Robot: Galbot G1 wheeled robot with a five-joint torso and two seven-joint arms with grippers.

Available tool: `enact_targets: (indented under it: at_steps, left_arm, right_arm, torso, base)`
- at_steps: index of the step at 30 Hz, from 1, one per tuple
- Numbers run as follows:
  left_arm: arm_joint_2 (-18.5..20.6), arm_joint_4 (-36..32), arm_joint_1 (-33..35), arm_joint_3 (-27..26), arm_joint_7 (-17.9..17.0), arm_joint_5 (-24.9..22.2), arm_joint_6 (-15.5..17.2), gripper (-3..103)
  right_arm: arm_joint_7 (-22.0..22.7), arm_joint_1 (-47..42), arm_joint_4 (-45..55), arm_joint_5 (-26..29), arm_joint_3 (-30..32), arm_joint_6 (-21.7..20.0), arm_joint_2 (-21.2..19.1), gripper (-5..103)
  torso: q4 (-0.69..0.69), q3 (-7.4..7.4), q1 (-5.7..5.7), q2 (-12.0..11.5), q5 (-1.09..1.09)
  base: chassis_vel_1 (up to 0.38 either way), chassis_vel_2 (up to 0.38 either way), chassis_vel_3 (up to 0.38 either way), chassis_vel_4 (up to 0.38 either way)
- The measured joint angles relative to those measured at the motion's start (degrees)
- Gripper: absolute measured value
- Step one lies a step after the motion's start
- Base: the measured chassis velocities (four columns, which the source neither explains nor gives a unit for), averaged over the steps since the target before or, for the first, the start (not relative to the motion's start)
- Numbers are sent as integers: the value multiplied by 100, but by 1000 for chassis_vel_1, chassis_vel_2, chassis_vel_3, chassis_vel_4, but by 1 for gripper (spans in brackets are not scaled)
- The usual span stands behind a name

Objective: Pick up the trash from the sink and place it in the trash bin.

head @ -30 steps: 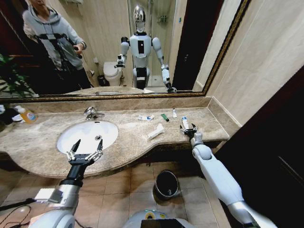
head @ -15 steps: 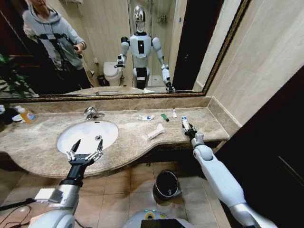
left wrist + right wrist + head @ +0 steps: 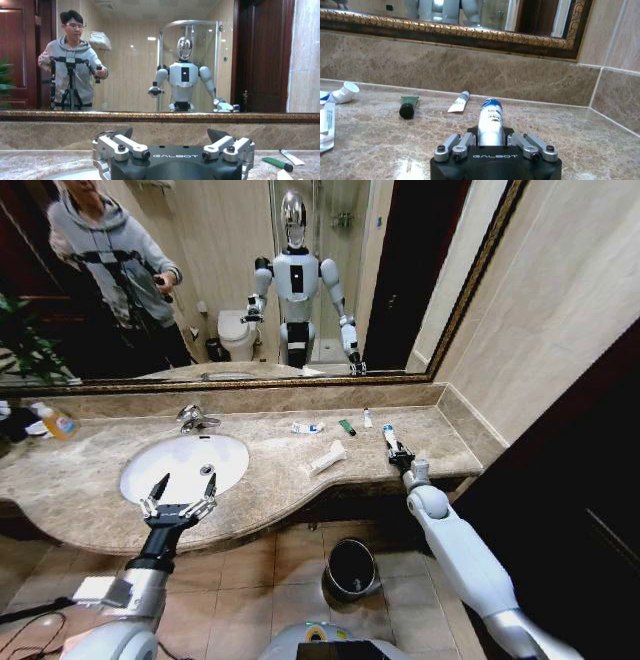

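A white tube with a blue cap [image 3: 388, 436] lies on the counter's right end, and my right gripper [image 3: 399, 454] is shut on its near end. The right wrist view shows this tube [image 3: 491, 112] clamped between the fingers [image 3: 456, 144]. Further back on the counter lie a white-blue packet [image 3: 307, 427], a green stick [image 3: 347, 427] and a small white tube [image 3: 367, 418]; a long white wrapper [image 3: 328, 456] lies to the left of the held tube. My left gripper [image 3: 178, 502] hangs open over the near rim of the white sink [image 3: 170, 460]. The black trash bin [image 3: 351, 568] stands on the floor under the counter.
A chrome faucet [image 3: 193, 418] rises behind the basin. An orange-labelled bottle [image 3: 58, 422] stands at the counter's far left. The mirror and the marble backsplash [image 3: 470, 71] close off the back, and a side wall bounds the counter at the right. Tiled floor surrounds the bin.
The right gripper's fingers have drawn together on the blue-capped tube, and the wrist has shifted slightly. The left arm has not moved.
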Motion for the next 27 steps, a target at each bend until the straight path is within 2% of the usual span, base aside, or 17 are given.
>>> enact_targets:
  at_steps: [3,9,16,18,20,21,26,27]
  left_arm:
    - [0,0,0,0,0,0,0,100]
    - [0,0,0,0,0,0,0,100]
    - [0,0,0,0,0,0,0,100]
    - [0,0,0,0,0,0,0,100]
    - [0,0,0,0,0,0,0,100]
    - [0,0,0,0,0,0,0,100]
    - [0,0,0,0,0,0,0,100]
    - [0,0,0,0,0,0,0,100]
  right_arm:
    - [20,-79,159,90,75,-32,-27,27]
    - [165,-907,1199,431,498,-136,-104,27]
    - [250,-2131,2426,475,792,82,-4,27]
    - [303,-2636,2673,384,881,298,156,27]
    - [317,-3263,2821,174,940,686,392,27]
    - [317,-3263,2821,174,940,686,392,27]
    - [331,-4440,2686,-164,919,1507,788,27]
    - [331,-4440,2686,-164,919,1507,788,27]
  torso:
    - [0,0,0,0,0]
    - [-2,0,0,0,-1]
    - [0,-1,0,1,-3]
    - [0,-1,0,1,0]
    - [0,-1,-1,1,-1]
    - [0,-1,-1,1,-1]
    - [-1,-1,-1,2,-2]
    - [-1,-1,-1,2,-2]
  base:
    - [0,0,0,0]
    - [0,0,0,0]
    - [0,0,0,0]
    - [0,0,0,0]
    - [0,0,0,0]
    - [0,0,0,0]
    - [0,0,0,0]
    - [0,0,0,0]
